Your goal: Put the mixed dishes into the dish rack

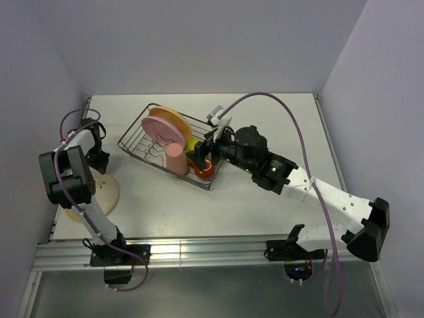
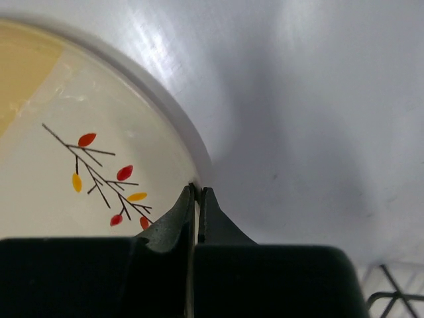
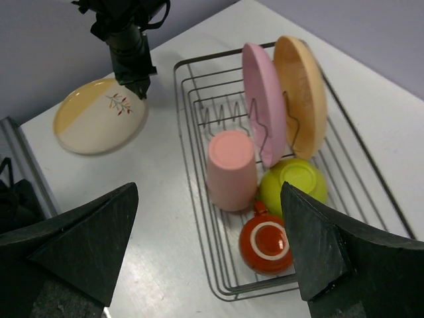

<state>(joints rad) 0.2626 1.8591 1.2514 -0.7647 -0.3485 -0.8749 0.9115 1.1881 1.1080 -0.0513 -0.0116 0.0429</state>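
Note:
The pale cream plate point(image 2: 79, 119) with a leaf sprig lies flat on the table at the left point(image 1: 109, 192). My left gripper point(image 2: 197, 190) is shut on its rim, also visible from the right wrist view point(image 3: 136, 85). The dish rack point(image 1: 132, 142) holds the pink plate point(image 3: 262, 99) and the tan-orange plate point(image 3: 305, 93) on edge. It also holds the upturned salmon-pink tumbler point(image 3: 230, 169), the lime-green bowl point(image 3: 295, 182) and the red mug point(image 3: 267, 245). My right gripper point(image 3: 208, 187) hangs open above the rack's near end point(image 1: 207, 151), holding nothing.
The rack's wire rim point(image 3: 179, 99) runs close beside the cream plate point(image 3: 99, 119). A corner of the rack point(image 2: 391, 291) shows at the left wrist view's lower right. Walls enclose the table on the left, back and right. A purple cable point(image 1: 278, 99) arcs over the right arm.

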